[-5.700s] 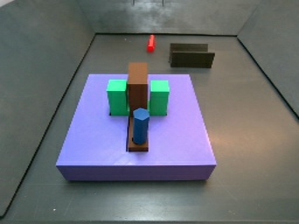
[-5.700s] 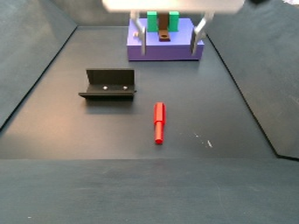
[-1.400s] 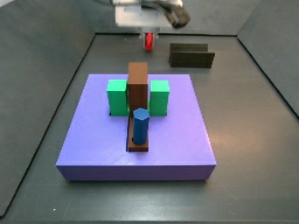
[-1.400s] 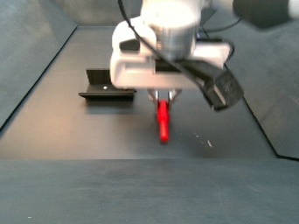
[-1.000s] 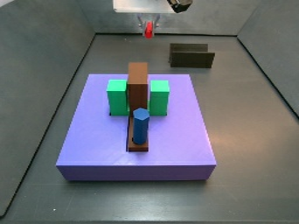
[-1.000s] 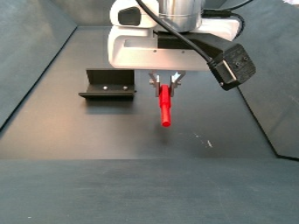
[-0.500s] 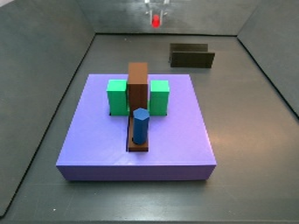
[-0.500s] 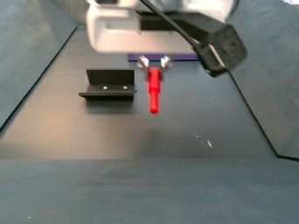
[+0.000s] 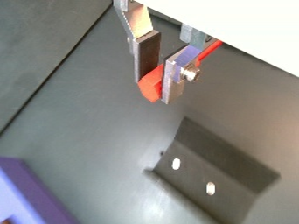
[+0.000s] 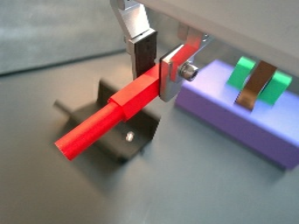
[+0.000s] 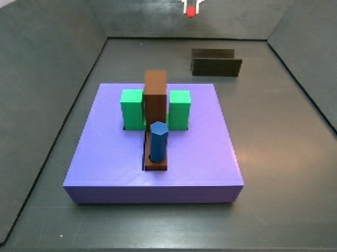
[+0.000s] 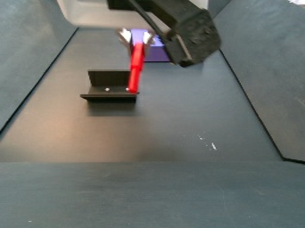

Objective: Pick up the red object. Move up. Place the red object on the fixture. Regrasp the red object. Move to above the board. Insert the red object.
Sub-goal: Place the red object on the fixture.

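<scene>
My gripper (image 9: 160, 75) is shut on the red object (image 9: 151, 86), a slim red peg clamped near one end between the silver fingers (image 10: 176, 68). The peg (image 10: 107, 121) juts out from the gripper (image 10: 156, 75) and hangs in the air above the fixture (image 10: 124, 140). In a side view the peg (image 12: 136, 67) hangs tilted over the fixture (image 12: 110, 87), apart from it. From the opposite side only one end of it shows at the frame's upper edge, above the fixture (image 11: 216, 63). The purple board (image 11: 158, 153) lies on the floor.
On the board stand two green blocks (image 11: 132, 108), a tall brown bar (image 11: 156, 94) and a blue peg (image 11: 158, 143). Dark walls (image 11: 66, 79) ring the grey floor (image 12: 179, 134). The arm's bulky wrist (image 12: 179, 27) hides part of the board (image 12: 152, 37).
The gripper closed on the red object on the floor, lifted it well up, and carried it sideways to above the fixture.
</scene>
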